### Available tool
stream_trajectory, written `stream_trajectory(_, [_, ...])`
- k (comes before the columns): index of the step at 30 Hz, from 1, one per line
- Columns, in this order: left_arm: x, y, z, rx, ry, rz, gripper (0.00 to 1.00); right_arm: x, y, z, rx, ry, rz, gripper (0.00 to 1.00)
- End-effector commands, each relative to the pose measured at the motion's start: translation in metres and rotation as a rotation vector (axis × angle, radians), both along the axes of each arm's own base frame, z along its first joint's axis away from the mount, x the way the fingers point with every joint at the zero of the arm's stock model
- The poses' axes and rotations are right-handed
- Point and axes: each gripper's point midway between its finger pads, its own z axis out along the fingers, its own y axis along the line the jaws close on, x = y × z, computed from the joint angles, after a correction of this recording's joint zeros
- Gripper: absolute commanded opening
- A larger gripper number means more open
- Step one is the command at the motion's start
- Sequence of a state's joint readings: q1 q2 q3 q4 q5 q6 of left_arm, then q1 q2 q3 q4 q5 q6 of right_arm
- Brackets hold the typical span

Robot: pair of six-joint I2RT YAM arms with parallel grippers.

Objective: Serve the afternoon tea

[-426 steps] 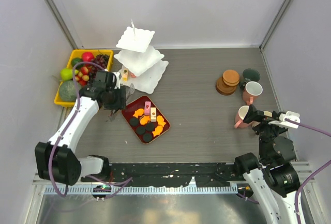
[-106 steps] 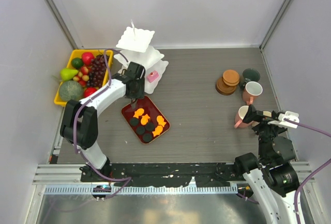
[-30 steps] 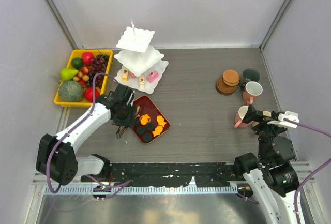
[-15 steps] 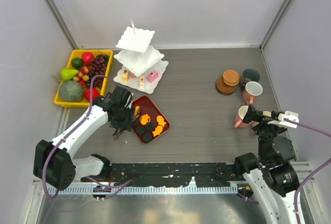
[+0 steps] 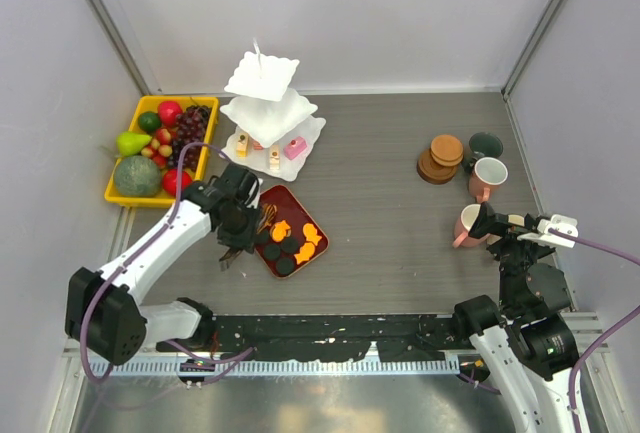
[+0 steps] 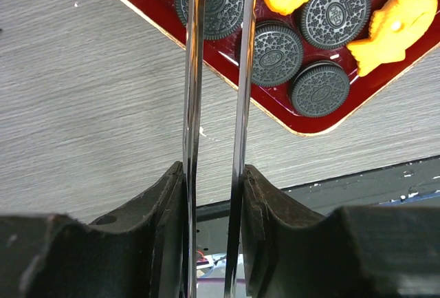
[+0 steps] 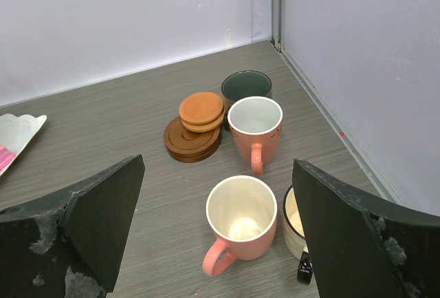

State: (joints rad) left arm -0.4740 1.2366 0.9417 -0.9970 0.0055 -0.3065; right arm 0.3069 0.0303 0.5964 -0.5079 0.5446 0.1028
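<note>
Grey table (image 5: 380,203): my left gripper (image 6: 213,174) was clamped on metal tongs (image 6: 193,105), blades over black sandwich cookies (image 6: 275,54) on the red tray (image 6: 359,78). Likely step: plating the tiered stand (image 5: 265,103). Next: pinch one cookie. Right gripper (image 7: 218,162) gaped above the mugs (image 7: 240,219).

Left hand (image 5: 248,227) gripping metal tongs (image 5: 227,256) over red tray (image 5: 290,198), tiered stand (image 5: 270,110) behind

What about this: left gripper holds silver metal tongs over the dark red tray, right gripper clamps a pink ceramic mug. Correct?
No. The right wrist view shows the right gripper open above the pink ceramic mugs, gripping nothing. The left gripper does hold silver metal tongs over the dark red tray.
</note>
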Motion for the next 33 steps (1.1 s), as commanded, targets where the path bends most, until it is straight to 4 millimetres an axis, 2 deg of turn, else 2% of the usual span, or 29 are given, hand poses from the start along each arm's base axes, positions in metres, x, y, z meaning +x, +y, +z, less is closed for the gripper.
stream_trajectory(1, [0.009, -0.005, 0.031, -0.044, -0.084, -0.011, 0.33, -0.002, -0.002, 0.013, 0.006, -0.049, -0.007, 0.96])
stream_trajectory(10, [0.023, -0.010, 0.081, -0.109, -0.225, -0.012, 0.24, -0.002, -0.002, 0.013, 0.004, -0.049, -0.007, 0.96])
stream_trajectory(14, [0.033, -0.002, 0.109, -0.146, -0.311, 0.023, 0.24, -0.002, -0.002, 0.013, 0.006, -0.049, -0.006, 0.96])
stream_trajectory(18, [0.052, 0.011, 0.141, -0.208, -0.418, 0.097, 0.24, -0.002, -0.002, 0.013, 0.006, -0.051, -0.007, 0.95])
stream_trajectory(23, [0.085, 0.012, 0.172, -0.366, -0.509, 0.174, 0.24, -0.003, -0.002, 0.013, 0.009, -0.056, -0.009, 0.95])
stream_trajectory(26, [0.115, 0.009, 0.186, -0.465, -0.556, 0.221, 0.24, -0.003, -0.003, 0.014, 0.008, -0.059, -0.007, 0.95])
stream_trajectory(29, [0.141, 0.005, 0.194, -0.559, -0.557, 0.259, 0.24, -0.003, -0.003, 0.014, 0.010, -0.061, -0.007, 0.95])
stream_trajectory(33, [0.175, 0.008, 0.192, -0.583, -0.554, 0.313, 0.24, -0.004, -0.002, 0.014, 0.009, -0.061, -0.006, 0.95])
